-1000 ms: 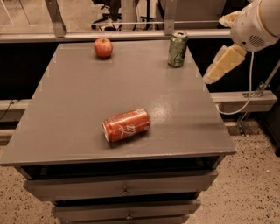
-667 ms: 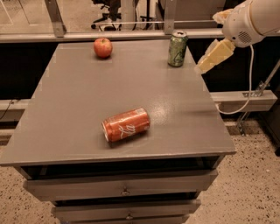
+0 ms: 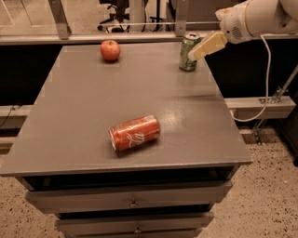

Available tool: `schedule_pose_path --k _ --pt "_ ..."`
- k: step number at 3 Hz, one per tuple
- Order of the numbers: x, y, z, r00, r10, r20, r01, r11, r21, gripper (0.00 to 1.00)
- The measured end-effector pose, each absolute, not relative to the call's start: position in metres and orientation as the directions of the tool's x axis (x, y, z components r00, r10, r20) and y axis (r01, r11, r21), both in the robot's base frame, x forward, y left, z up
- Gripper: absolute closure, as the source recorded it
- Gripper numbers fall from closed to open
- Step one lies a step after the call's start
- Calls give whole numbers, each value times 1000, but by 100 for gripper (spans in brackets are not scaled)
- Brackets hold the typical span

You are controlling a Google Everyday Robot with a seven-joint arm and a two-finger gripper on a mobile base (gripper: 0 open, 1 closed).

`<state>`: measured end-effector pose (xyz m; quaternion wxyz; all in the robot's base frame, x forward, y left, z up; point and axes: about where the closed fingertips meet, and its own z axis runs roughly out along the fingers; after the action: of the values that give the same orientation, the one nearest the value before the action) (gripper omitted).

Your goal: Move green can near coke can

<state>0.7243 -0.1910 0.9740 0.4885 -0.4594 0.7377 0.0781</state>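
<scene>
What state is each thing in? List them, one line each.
Green can: upright, at the far right corner.
Coke can: lying on its side, near the front edge.
Apple: whole, sitting at the far edge, left of the green can.
Gripper: in the air at the green can's upper right; contact cannot be told.

Office, with wheeled chairs (image 3: 113, 13) beyond; claw (image 3: 193, 56) beside green can (image 3: 186, 63).

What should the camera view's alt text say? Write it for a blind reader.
The robot's claw hangs at the upper right, just beside the upright green can at the grey table's far right. The coke can lies on its side near the front; a red apple sits far left.
</scene>
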Motion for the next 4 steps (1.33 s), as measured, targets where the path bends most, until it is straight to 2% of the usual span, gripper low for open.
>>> schedule_pose_path --k 1,2,4 --pt "768 -198 965 -135 -492 -860 -705 658 -266 0" --pt "788 -208 957 -160 -438 -885 -675 703 -226 0" --pt "809 -203 924 -193 -394 -898 -692 704 -160 0"
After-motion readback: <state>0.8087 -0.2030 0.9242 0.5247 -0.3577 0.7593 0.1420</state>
